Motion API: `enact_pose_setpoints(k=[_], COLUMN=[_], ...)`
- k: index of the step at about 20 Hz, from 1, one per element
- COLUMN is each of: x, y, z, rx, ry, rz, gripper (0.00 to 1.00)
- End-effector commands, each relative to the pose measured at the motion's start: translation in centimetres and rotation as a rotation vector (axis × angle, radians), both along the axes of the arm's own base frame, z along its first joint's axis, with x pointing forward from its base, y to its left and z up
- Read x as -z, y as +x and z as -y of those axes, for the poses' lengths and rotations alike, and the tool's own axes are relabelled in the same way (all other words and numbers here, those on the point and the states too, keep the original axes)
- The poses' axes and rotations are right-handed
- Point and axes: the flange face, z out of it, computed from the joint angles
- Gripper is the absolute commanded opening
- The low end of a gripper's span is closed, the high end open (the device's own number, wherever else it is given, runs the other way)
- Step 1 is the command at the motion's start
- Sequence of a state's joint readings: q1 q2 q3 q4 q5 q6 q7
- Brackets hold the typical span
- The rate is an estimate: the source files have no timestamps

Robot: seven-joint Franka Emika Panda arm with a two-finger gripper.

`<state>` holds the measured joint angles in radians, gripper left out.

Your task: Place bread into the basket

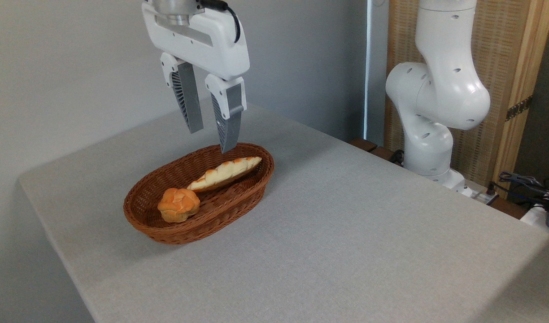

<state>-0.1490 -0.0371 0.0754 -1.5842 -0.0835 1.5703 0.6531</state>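
Bare bench (328, 251) lies nearest; beyond it the bread (225, 173) rests inside the basket (202, 229) beside a bun (178, 204). Pincer (211, 139) hangs above, spread and empty; placing looks done, so next comes pulling clear.

Arm (436, 89): glossy white rounded shells, bulbous joint housings, small dark oval recesses dotted along the casings. Base segment white, cylindrical. Gripper (211, 139): white blocky body beneath a silver metal flange, a long recessed slot on its face. Black cable (234, 22) loops over its upper right corner. Two white finger mounts carry long grey tapered fingers (189, 103), ribbed along their inner faces, smooth outside.
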Motion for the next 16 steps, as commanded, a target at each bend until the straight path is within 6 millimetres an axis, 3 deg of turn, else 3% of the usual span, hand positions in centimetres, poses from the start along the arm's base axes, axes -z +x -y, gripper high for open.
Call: enact_pose_setpoints(k=[1,10,12,16], x=[-0.2,1.4,1.2,1.0], y=[0.1,1.9,2.0,2.0], z=[-0.1,-0.3,-2.2,-1.1], rx=[0.000,0.002,-0.031,-0.012], ry=[-0.010,0.035,0.023,0.030], rz=[-0.024,-0.056,-0.047,-0.018], gripper=[1.00,1.00,1.00,1.00])
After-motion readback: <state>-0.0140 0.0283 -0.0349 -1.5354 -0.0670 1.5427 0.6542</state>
